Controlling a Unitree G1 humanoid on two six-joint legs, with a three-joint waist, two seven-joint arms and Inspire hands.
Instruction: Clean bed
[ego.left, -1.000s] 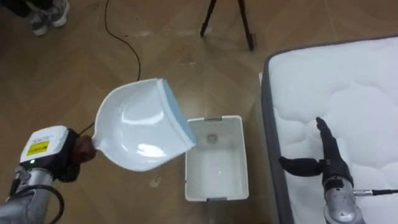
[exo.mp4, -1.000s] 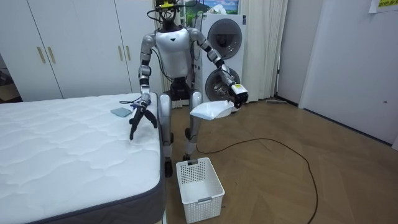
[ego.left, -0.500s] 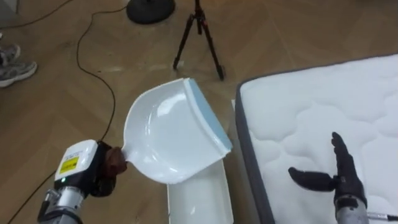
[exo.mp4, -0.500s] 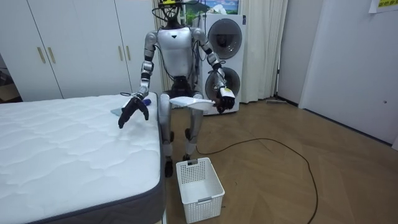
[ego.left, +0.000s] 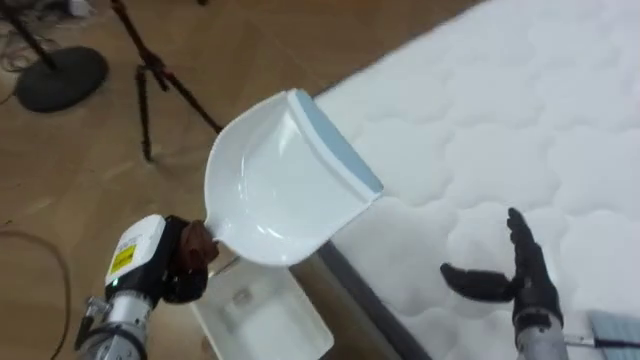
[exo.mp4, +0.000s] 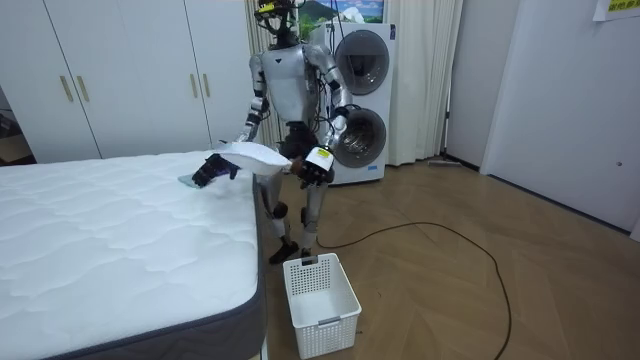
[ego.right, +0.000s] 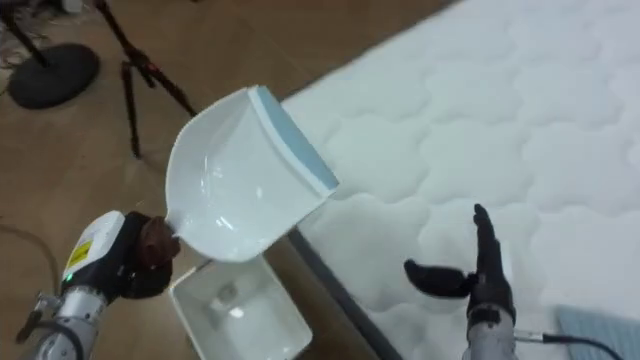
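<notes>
A white dustpan (ego.left: 285, 180) with a pale blue lip hangs tilted over the corner of the white quilted mattress (ego.left: 520, 110). My left hand (ego.left: 182, 262) is shut on its handle, down at the lower left. My right hand (ego.left: 520, 278) hovers open just above the mattress at the lower right, thumb spread to the side. A small grey-blue item (ego.right: 600, 330) lies on the bed beside that hand. In the room view I stand at the bed's corner, with the dustpan (exo.mp4: 255, 155) held out over the mattress edge and the right hand (exo.mp4: 215, 168) near the grey-blue item (exo.mp4: 190, 180).
A white plastic basket (ego.left: 262, 322) sits on the wooden floor below the dustpan, against the bed's side. A tripod (ego.left: 150, 80) and a round stand base (ego.left: 58, 78) are on the floor at the upper left. A washing machine (exo.mp4: 360, 100) stands behind me.
I have turned toward the bed and the whole view has swung with me. The dustpan has gone from above the basket to over the mattress corner. The right hand stays open above the bed.
</notes>
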